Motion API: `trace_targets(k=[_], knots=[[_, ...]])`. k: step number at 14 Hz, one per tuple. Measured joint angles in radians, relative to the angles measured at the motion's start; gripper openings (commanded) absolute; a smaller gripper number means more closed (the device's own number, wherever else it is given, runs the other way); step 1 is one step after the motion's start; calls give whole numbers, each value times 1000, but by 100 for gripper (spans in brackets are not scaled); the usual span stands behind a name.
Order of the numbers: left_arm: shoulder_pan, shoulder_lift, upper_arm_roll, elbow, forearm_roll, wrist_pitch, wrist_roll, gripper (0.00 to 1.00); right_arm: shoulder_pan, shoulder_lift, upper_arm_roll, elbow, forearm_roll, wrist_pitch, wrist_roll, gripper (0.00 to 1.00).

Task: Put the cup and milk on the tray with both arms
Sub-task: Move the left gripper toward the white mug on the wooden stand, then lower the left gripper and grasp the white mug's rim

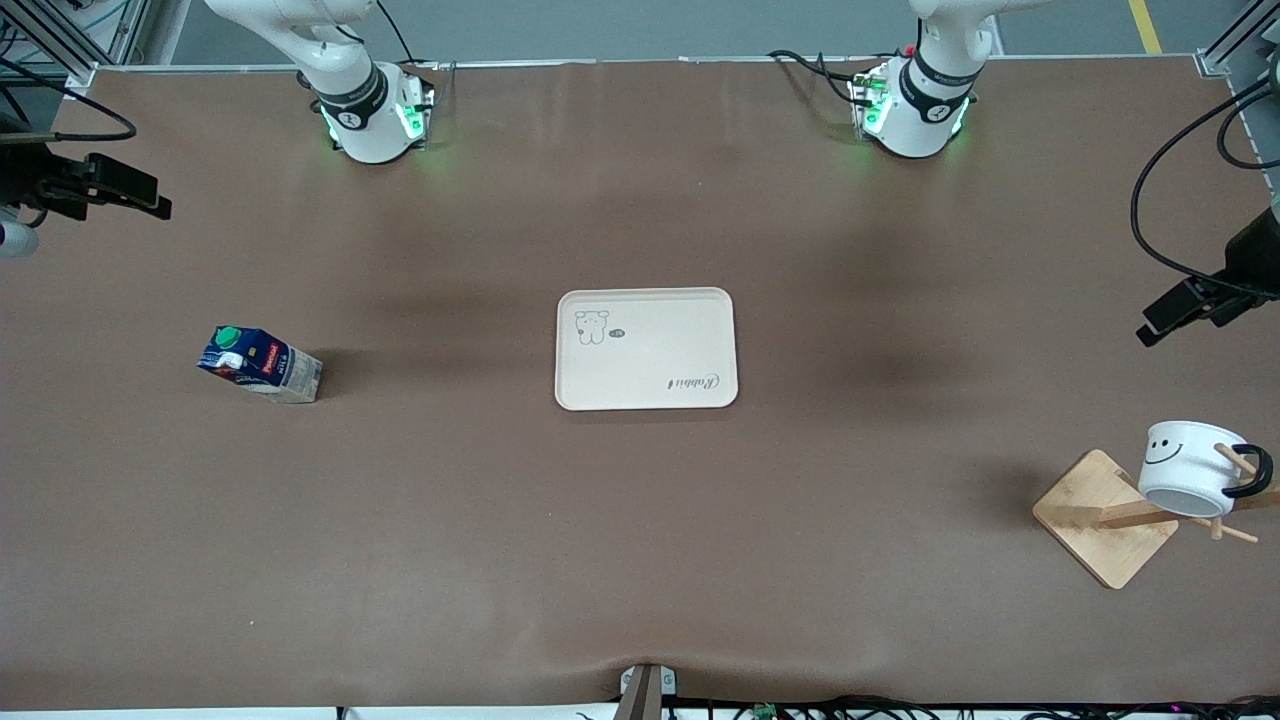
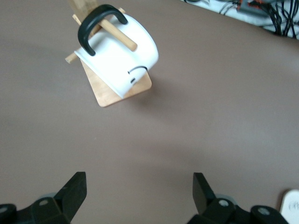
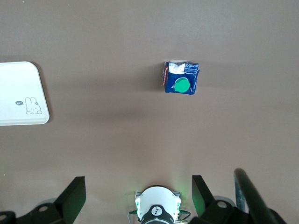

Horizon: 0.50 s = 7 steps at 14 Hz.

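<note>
My left gripper (image 2: pixel 138 191) and right gripper (image 3: pixel 138 193) hang wide open, empty; cup (image 1: pixel 1190 468) racked, milk (image 1: pixel 260 364) off tray (image 1: pixel 646 349).

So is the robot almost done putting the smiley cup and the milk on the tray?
Not yet, nothing is done. The tray is bare. The milk stands on the table toward the right arm's end, and the cup hangs on a wooden rack toward the left arm's end. The left gripper and right gripper hold nothing, jaws open. Both pickups and placements remain.
</note>
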Motion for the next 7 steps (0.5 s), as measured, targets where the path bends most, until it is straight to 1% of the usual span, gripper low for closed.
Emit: trace_targets(k=[4, 7], knots=[[39, 0, 0, -151, -23, 279, 0, 100, 0, 4, 0, 0, 0, 0, 0, 100], [40, 7, -1, -210, -24, 419, 0, 100, 0, 6, 0, 0, 0, 0, 0, 100]])
